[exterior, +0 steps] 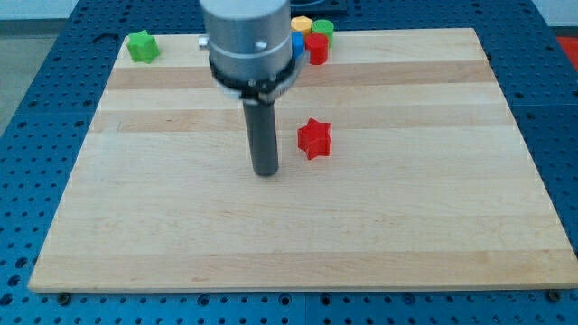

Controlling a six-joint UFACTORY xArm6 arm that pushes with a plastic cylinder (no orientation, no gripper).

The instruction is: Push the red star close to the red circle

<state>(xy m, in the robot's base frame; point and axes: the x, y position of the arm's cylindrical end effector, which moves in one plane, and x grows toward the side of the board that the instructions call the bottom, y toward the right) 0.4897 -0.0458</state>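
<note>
Red star just right of my tip, apart.

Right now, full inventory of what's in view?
red star: 1, red, board centre, just right of my tip, apart from it
red circle: 1, red, top edge, in the cluster right of the arm
green block: 1, green, top edge, behind the red circle
yellow block: 1, yellow, top edge, partly hidden
blue block: 1, blue, top edge, left of the red circle, mostly hidden by the arm
green star: 1, green, top left corner
board: 1, pale wood, on a blue perforated table
my tip: 1, dark rod, left of the red star
</note>
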